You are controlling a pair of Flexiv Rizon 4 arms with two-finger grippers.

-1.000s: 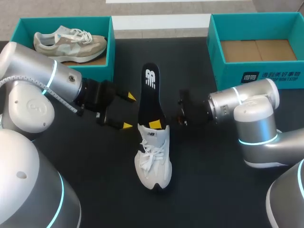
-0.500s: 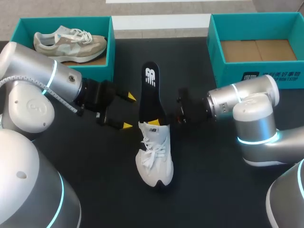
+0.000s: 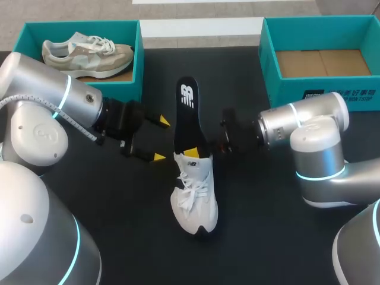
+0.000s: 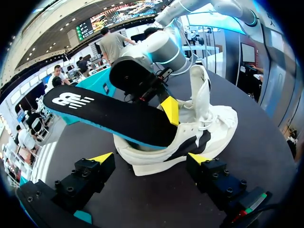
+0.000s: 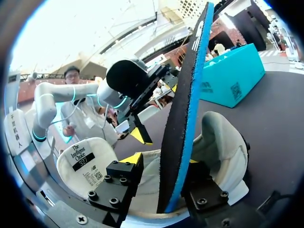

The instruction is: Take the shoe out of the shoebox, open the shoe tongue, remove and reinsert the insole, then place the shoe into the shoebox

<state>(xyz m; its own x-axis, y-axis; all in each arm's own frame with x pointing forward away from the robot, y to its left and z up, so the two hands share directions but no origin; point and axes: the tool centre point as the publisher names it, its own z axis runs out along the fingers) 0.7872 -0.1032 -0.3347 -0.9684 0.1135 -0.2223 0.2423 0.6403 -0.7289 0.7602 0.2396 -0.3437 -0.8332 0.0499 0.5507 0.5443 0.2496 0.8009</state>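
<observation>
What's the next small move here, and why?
Probably bring the open left gripper in to brace the white shoe. The right gripper is part open around the insole, whose end sits in the shoe, and nothing steadies the shoe.

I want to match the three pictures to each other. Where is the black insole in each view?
Head view: insole in the middle, sticking out of the white shoe at its opening.
Left wrist view: insole ahead of the open left gripper, above the shoe.
Right wrist view: insole edge-on between the fingers of the right gripper.
Shared landmark: the white shoe, visible in all three.
</observation>
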